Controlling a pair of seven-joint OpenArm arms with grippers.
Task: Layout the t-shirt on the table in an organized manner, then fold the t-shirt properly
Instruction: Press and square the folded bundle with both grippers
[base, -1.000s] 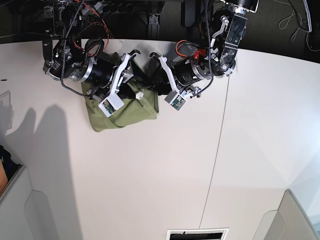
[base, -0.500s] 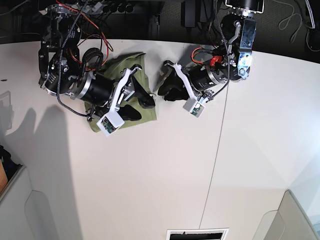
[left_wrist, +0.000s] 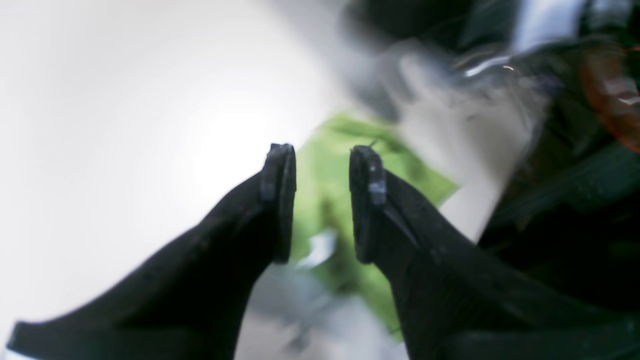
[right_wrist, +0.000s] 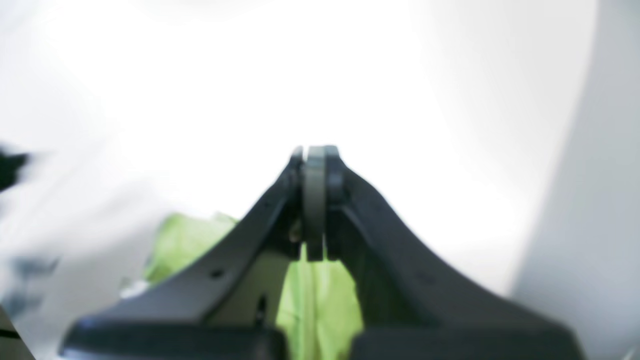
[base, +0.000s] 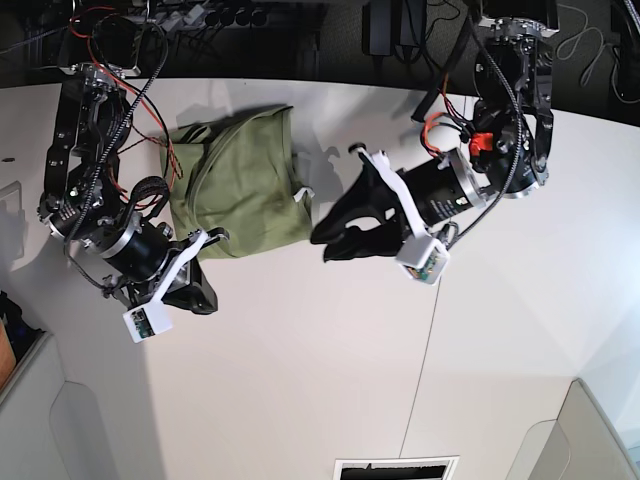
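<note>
**Inspector:** Left wrist view?

**Assistant:** The left tool (left_wrist: 320, 200) stands parted with nothing between its pads; the t-shirt (left_wrist: 345, 180) lies blurred beyond them.

**Inspector:** Right wrist view?

**Assistant:** The right tool (right_wrist: 315, 200) is clenched, pads pressed together. Green cloth shows beneath, but no fabric is visibly pinched.

**Inspector:** Base view?

**Assistant:** The t-shirt (base: 240, 180) sits bunched near the far edge of the surface (base: 300, 380), both tools clear of it. Judgement: they are placed on either side for a spreading grasp; layout is not yet done.
</note>
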